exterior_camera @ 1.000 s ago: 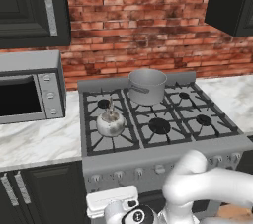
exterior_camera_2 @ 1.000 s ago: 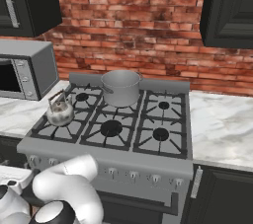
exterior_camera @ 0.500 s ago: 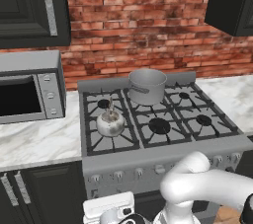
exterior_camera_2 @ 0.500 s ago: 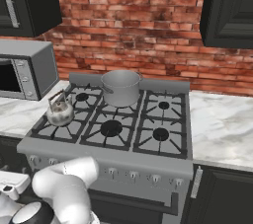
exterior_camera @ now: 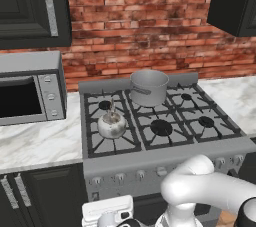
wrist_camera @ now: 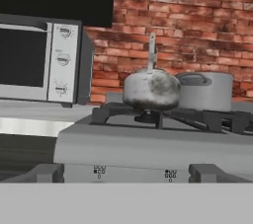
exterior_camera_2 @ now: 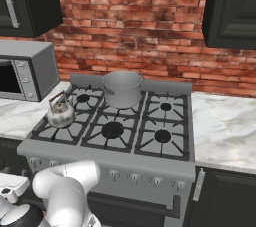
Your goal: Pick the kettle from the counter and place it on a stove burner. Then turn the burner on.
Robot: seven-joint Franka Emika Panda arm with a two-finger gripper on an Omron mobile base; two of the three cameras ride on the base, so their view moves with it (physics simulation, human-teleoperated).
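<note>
The small silver-grey kettle (exterior_camera: 111, 125) (exterior_camera_2: 60, 114) stands upright on the stove's front-left burner grate (exterior_camera: 107, 144), apart from my hand. The hand view looks level at the kettle (wrist_camera: 150, 89) from just above the stove's front edge, with the black burner cap (wrist_camera: 147, 117) just under it. My gripper's white hand (exterior_camera: 107, 211) (exterior_camera_2: 10, 183) hangs low in front of the stove's knob panel, below the kettle. Its fingers are spread wide open, with nothing between them. The white marble counter (exterior_camera: 40, 141) lies left of the stove.
A larger grey pot (exterior_camera: 148, 87) (exterior_camera_2: 122, 89) (wrist_camera: 205, 90) stands on the back burner behind the kettle. A microwave (exterior_camera: 30, 88) (wrist_camera: 42, 60) sits on the left counter. Knobs (exterior_camera: 161, 172) (wrist_camera: 48, 172) line the stove front. Dark cabinets hang above.
The arm's elbow dipped a little and stayed lower; the hand stays low in front of the stove. The kettle and pot have not moved.
</note>
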